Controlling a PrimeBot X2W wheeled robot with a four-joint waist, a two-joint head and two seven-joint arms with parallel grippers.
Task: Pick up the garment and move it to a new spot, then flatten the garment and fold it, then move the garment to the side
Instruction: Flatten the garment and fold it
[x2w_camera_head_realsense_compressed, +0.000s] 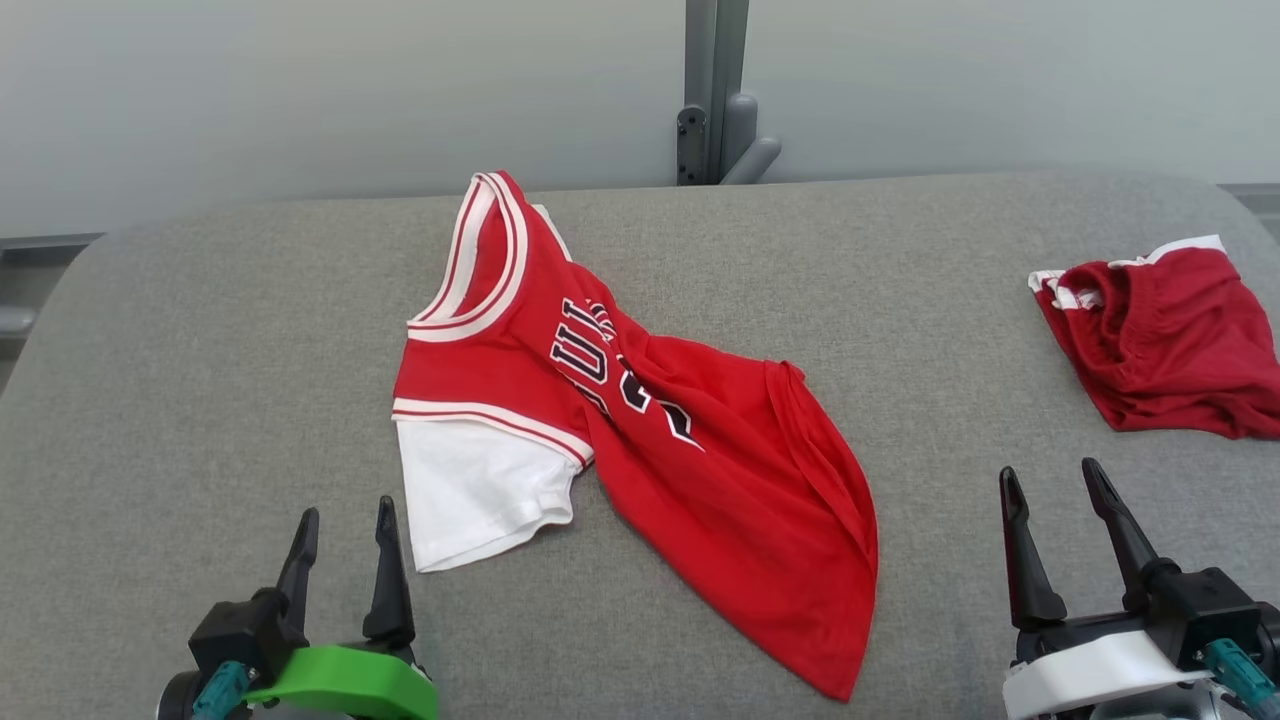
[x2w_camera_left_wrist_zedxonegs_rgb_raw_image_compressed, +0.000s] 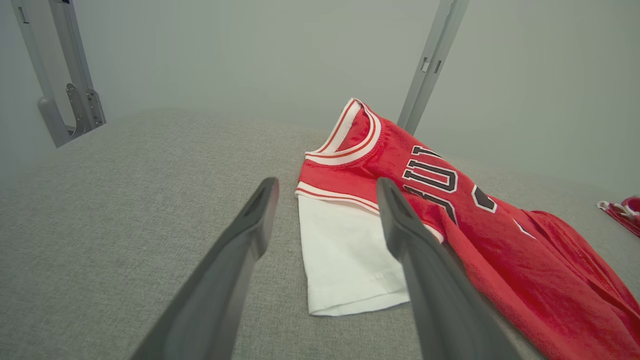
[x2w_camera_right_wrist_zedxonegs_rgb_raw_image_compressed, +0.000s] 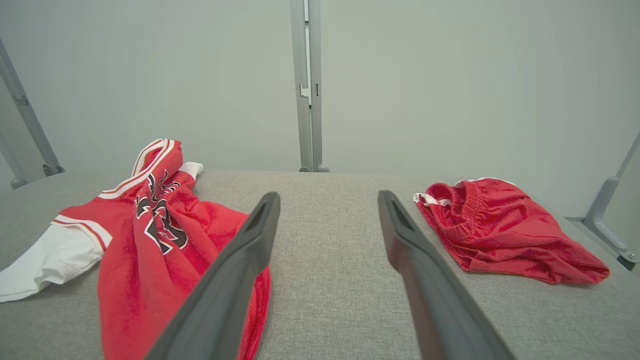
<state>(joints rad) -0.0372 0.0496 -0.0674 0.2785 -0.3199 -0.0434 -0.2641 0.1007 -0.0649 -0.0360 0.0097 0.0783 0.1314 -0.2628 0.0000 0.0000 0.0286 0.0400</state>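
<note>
I'm hovering my left gripper (x2w_camera_head_realsense_compressed: 347, 508) and right gripper (x2w_camera_head_realsense_compressed: 1047, 468) open and empty either side of the twisted red jersey (x2w_camera_head_realsense_compressed: 720, 470), probably lining up the pick

jersey (x2w_camera_head_realsense_compressed: 640, 400): mid table (x2w_camera_head_realsense_compressed: 200, 400) | shorts (x2w_camera_head_realsense_compressed: 1160, 340): right edge, well apart

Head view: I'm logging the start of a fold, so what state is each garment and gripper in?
Red fabric jersey with white sleeve: twisted, unfolded, ungrasped.
Red fabric shorts with white trim: bunched, ungrasped.
Left gripper: open, empty.
Right gripper: open, empty.
</note>
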